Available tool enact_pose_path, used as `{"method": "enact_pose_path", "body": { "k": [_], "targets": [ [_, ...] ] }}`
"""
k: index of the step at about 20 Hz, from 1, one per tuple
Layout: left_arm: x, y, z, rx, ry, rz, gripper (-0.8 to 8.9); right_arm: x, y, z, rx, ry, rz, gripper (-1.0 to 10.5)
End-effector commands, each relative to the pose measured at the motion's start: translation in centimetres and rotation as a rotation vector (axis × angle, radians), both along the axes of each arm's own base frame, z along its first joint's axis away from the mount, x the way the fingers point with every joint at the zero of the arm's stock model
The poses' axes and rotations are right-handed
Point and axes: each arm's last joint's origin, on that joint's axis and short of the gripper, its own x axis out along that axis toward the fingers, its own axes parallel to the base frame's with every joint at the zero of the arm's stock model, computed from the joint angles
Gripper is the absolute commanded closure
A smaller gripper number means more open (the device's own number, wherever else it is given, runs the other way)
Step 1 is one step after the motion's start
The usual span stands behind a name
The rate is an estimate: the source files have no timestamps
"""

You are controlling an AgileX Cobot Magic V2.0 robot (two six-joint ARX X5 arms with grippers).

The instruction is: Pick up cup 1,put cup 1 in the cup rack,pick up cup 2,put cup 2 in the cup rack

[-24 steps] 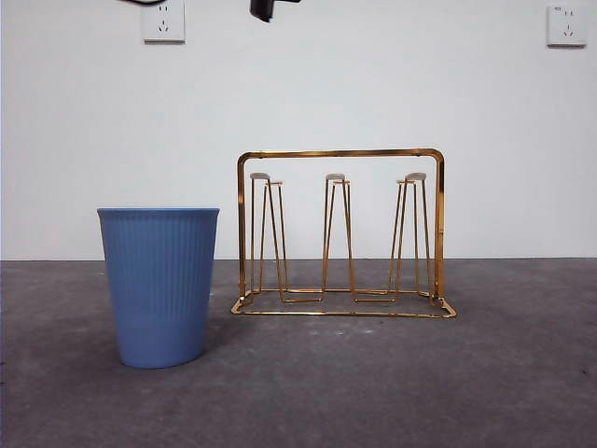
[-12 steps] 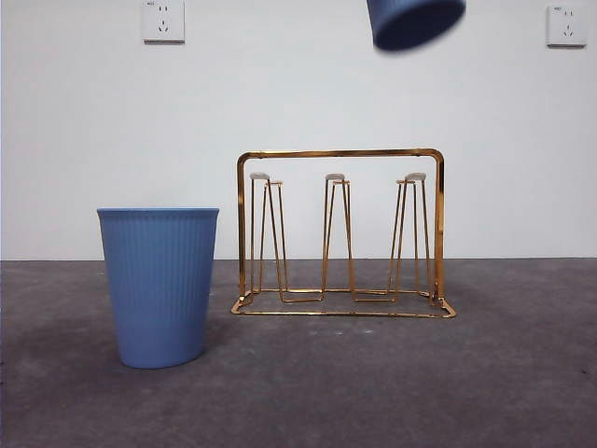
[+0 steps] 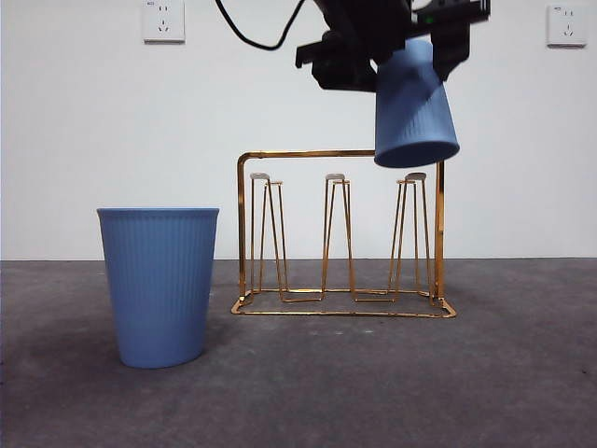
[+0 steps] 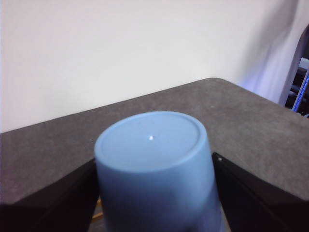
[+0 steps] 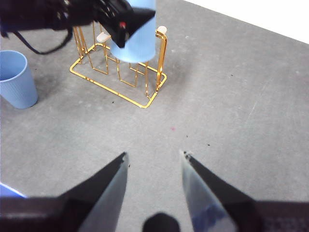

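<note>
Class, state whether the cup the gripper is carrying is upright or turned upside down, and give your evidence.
Upside down, slightly tilted. The carried cup has its wide open rim facing down above the cup rack; the left gripper view shows its closed base.

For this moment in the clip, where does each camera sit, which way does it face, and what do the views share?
Front view: low, at table height, looking level at the cup rack, the standing cup and the left gripper carrying the inverted cup above the rack's prongs.
Left wrist view: on the left arm, facing the held cup's base between its own jaws.
Right wrist view: on the waiting right arm, looking down past the open right gripper toward the rack.
Shared: the inverted cup appears in all three views.
</note>
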Motion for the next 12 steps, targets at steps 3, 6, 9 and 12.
{"method": "enact_pose_path", "body": {
  "k": [3,6,9,12],
  "targets": [
    [0.8,-0.4,-1.2,-0.003,-0.006,0.017,8.2,0.0,0.0,-0.1,0.005,0.001,-0.005,7.6],
    [1.1,-0.5,-1.9,-0.003,0.015,0.024,8.2,0.0,0.0,-0.1,0.005,0.001,-0.005,7.6],
    [1.5,-0.9,-3.4,0.015,0.042,0.028,8.2,0.0,0.0,-0.1,0.007,-0.003,-0.004,7.6],
    [1.6,-1.1,-4.4,0.008,0.084,0.036,8.2,0.0,0.0,-0.1,0.004,-0.004,-0.003,7.6]
  ]
}}
